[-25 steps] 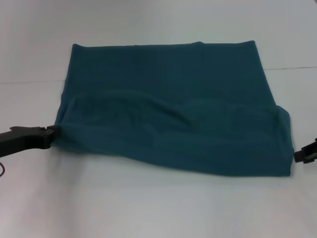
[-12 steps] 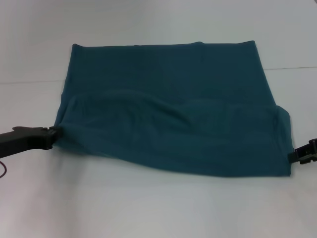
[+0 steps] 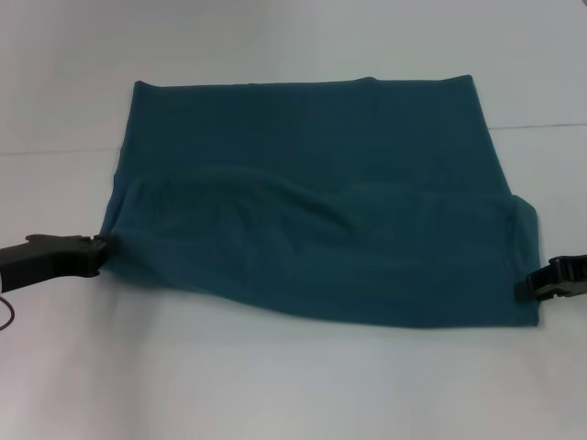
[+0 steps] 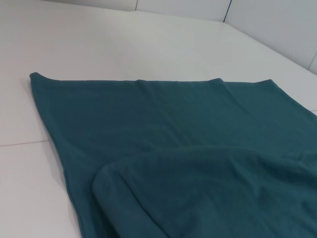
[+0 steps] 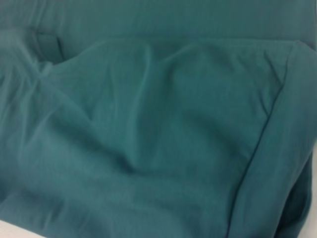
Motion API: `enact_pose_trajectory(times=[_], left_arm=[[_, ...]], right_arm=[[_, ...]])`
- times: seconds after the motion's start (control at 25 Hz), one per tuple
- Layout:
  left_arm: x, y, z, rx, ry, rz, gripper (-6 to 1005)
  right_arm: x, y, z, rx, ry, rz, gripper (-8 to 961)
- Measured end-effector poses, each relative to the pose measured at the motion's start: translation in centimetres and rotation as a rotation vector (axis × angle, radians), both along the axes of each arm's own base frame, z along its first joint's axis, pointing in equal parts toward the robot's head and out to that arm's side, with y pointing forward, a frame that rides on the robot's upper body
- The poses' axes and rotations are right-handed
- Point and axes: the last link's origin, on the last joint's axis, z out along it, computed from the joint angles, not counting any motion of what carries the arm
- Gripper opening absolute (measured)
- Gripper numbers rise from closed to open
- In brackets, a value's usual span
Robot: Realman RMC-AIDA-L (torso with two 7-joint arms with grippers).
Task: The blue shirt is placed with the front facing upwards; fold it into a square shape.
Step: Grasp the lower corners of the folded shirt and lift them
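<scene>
White table (image 3: 293, 394) bearing shirt (image 3: 312, 202), long axis running left-right; left gripper (image 3: 97, 252), right gripper (image 3: 532, 282) flanking near corners, finger state unclear.

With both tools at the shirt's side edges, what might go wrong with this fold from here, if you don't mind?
1. The near layer of the shirt lies wrinkled and bulging, so creases may get pressed into the next fold.
2. The near edge runs slanted, lower toward the right tool than toward the left tool, so the result may come out skewed rather than square.
3. Each tool meets only the very edge of the cloth, so a corner could slip free.
</scene>
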Motion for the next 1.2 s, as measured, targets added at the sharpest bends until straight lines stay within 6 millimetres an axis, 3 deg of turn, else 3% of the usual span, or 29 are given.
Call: enact_pose_trajectory(times=[0.24,0.48,0.8,1.2], left_arm=[[-0.1,0.0,0.1,0.003,0.0,0.003,25],[-0.1,0.0,0.1,0.005,-0.001,0.005,25],[-0.2,-0.1,0.2,0.007,-0.001,0.007,25],[1.0,0.9,1.4,0.039,-0.003,-0.015,26]], right_arm=[[-0.1,0.1,-0.4,-0.015,-0.021,0.017,264],[0.0,0.1,0.1,-0.008,-0.022,0.025,49],[-0.2,0.4,1.0,0.013,-0.018,0.044,0],[-2.8,2.8,5.4,0.148,0.041,0.115,4]])
